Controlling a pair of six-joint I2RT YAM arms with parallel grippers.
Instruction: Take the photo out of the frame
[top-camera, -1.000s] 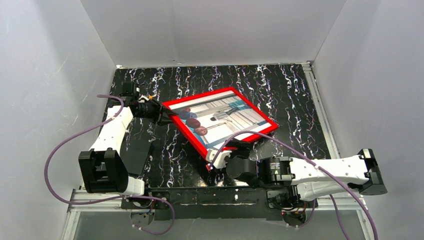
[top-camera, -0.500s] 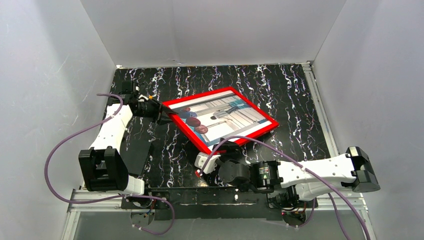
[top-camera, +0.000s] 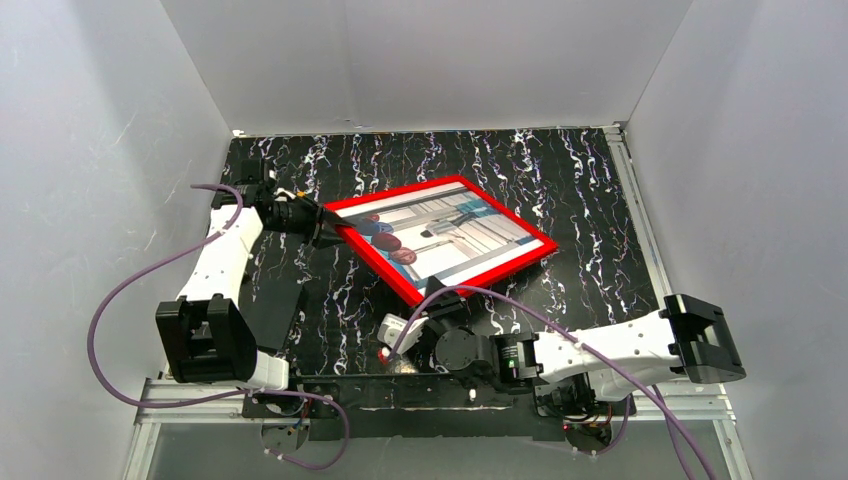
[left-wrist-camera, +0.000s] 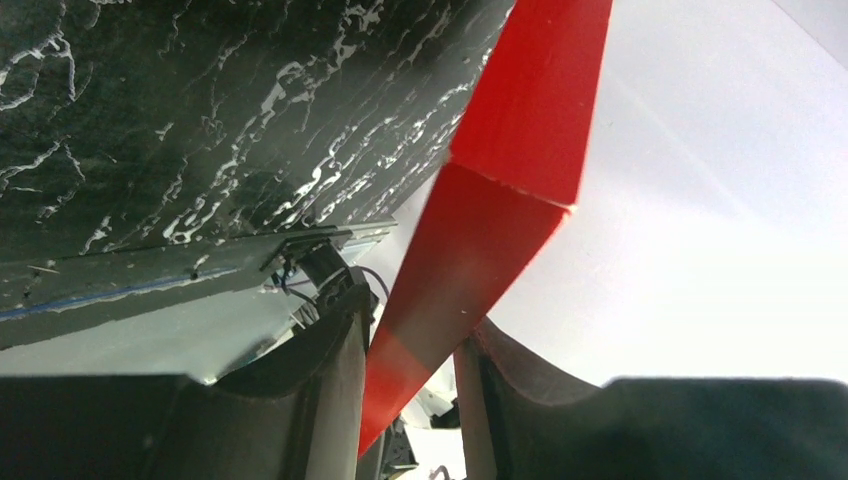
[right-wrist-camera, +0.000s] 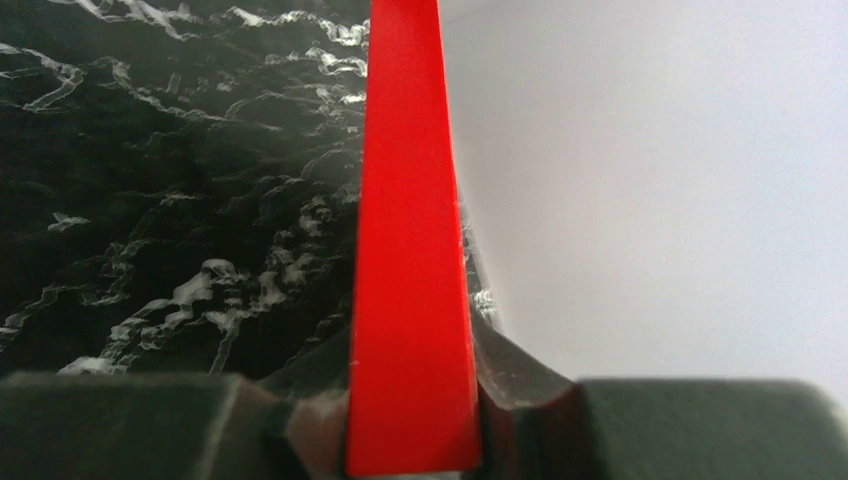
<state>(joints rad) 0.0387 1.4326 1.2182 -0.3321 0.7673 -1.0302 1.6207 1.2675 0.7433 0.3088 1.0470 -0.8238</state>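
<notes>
The red frame (top-camera: 400, 191) sits slanted over the middle of the black marbled table, with the photo (top-camera: 450, 232) still inside it, face up. My left gripper (top-camera: 335, 226) holds the frame's left corner. In the left wrist view the red rim (left-wrist-camera: 500, 200) passes between the two dark fingers, and the gripper (left-wrist-camera: 412, 330) is shut on it. My right gripper (top-camera: 437, 297) is at the frame's near corner. The right wrist view shows the red rim (right-wrist-camera: 405, 250) filling the gap of this gripper (right-wrist-camera: 410, 360), with both fingers pressed against it.
A dark flat piece (top-camera: 275, 312) lies on the table (top-camera: 580, 180) beside the left arm's base. White walls close in the left, back and right sides. A purple cable (top-camera: 500, 295) loops from the right arm over the frame's near edge.
The right arm has slid left along the frame's near edge, and its jaws have closed onto the rim. The left gripper has kept its hold and hardly moved.
</notes>
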